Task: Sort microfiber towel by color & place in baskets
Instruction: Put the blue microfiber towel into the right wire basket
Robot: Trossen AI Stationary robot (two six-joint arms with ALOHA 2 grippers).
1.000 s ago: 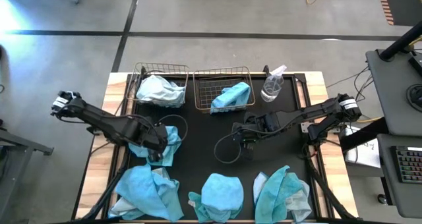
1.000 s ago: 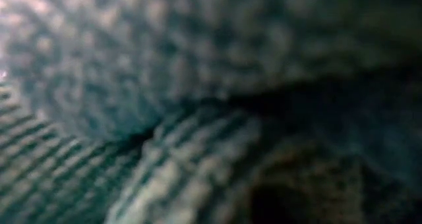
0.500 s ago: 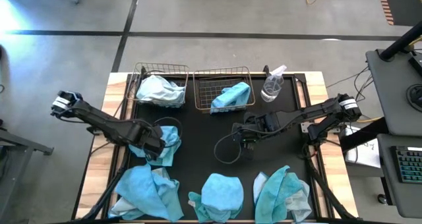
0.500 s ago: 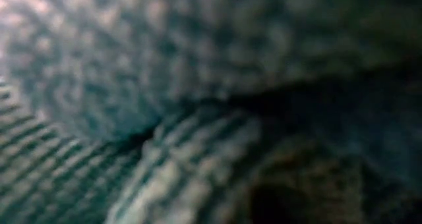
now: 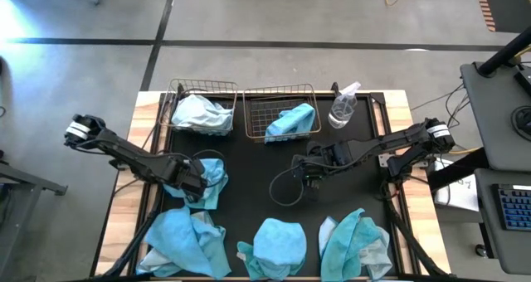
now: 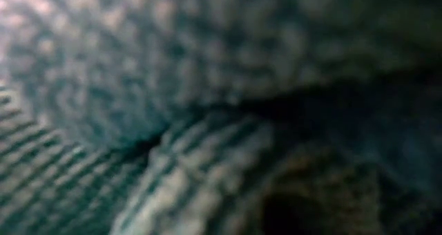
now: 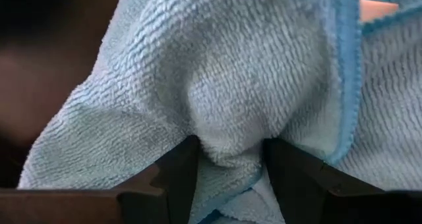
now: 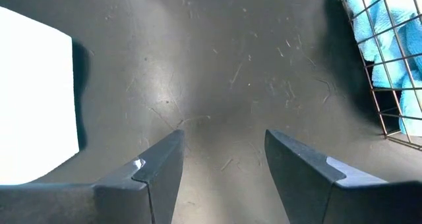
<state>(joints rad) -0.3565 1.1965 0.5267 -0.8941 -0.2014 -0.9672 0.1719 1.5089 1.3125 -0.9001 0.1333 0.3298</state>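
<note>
Along the desk's near edge, three heaps of turquoise towels (image 5: pixel 278 245) are waiting. Just beyond, by the left edge, the left gripper (image 5: pixel 196 185) is pressing into a pale towel (image 7: pixel 224 85), its jaws grasping a raised fold. Soft, light and limp, it is likely draping when lifted; a bunched ridge suits best. At mid-desk the right gripper (image 8: pixel 221 161) is hovering, jaws released. At the far edge, two baskets (image 5: pixel 280 94) are each holding one towel.

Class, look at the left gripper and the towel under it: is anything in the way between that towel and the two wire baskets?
Nothing visible does. The left gripper has the towel bunched between its fingers, and only bare black mat lies between it and the baskets.
</note>
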